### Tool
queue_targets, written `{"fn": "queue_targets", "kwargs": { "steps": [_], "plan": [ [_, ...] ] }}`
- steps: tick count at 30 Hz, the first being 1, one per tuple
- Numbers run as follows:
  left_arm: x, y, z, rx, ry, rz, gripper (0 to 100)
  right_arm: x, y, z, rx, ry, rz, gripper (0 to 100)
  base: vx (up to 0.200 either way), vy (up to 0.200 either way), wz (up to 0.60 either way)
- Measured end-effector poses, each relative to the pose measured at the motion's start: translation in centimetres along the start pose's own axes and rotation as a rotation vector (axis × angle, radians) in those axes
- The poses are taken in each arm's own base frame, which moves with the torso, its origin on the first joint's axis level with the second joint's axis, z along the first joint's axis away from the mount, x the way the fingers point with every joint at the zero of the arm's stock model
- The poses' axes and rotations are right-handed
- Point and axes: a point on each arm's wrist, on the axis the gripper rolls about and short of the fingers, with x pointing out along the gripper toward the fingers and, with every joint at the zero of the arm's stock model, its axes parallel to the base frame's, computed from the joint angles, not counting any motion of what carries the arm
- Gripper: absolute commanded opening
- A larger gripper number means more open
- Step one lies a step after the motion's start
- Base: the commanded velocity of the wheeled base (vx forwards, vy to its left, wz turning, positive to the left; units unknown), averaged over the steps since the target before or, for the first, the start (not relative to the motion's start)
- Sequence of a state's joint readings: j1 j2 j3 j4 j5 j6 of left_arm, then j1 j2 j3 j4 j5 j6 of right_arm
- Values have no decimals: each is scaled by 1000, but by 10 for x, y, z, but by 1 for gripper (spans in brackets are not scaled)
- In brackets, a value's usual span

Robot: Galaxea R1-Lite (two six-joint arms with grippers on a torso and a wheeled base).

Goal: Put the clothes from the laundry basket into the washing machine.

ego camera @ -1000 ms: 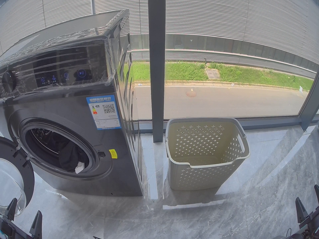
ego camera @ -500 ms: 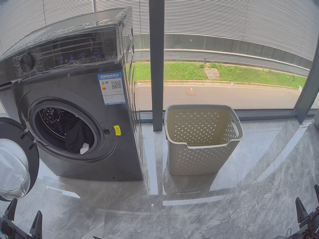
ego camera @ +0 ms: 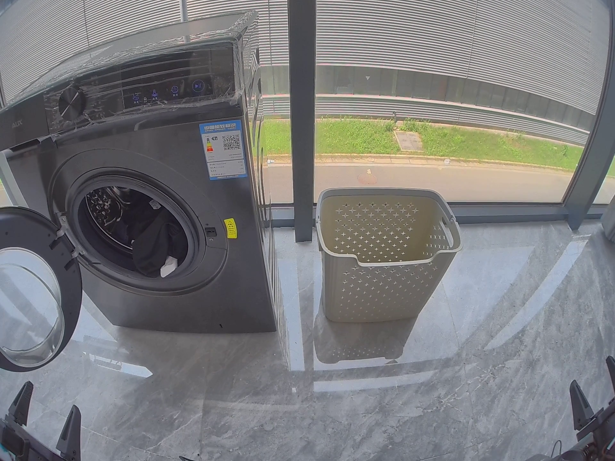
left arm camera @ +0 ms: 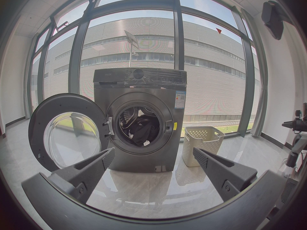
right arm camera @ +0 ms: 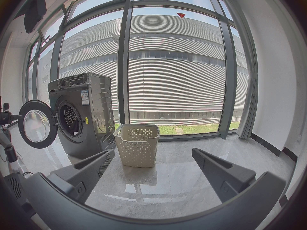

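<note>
We noted whole head view shifted: camera drew back; washer (ego camera: 160,225), basket (ego camera: 378,296) unmoved. Clothes (ego camera: 157,244) lay in drum; basket looked empty. Left gripper (left arm camera: 153,151), right gripper (right arm camera: 153,152): jaws spread, holding nothing. We judged loading done.

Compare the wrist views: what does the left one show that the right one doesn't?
Left wrist: the drum seen head-on, with dark clothes and a white piece inside, framed by the open left gripper.
Right wrist: the side panel, a curtain and the open right gripper.
Both: the washer with its door swung open, and the basket on the floor beside it.
</note>
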State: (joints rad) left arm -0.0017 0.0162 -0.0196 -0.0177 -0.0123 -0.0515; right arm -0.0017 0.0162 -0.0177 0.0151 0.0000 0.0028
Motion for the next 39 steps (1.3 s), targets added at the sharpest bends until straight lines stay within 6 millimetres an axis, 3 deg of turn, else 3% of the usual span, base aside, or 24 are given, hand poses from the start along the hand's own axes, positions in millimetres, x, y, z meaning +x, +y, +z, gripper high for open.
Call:
{"fn": "queue_targets", "kwargs": {
  "steps": [3,39],
  "plan": [
    [0,0,0,1,1,0,100,0,0,0,0,0,0,100,0,0,0],
    [0,0,0,0,4,3,100,0,0,0,0,0,0,100,0,200,0]
  ]
}}
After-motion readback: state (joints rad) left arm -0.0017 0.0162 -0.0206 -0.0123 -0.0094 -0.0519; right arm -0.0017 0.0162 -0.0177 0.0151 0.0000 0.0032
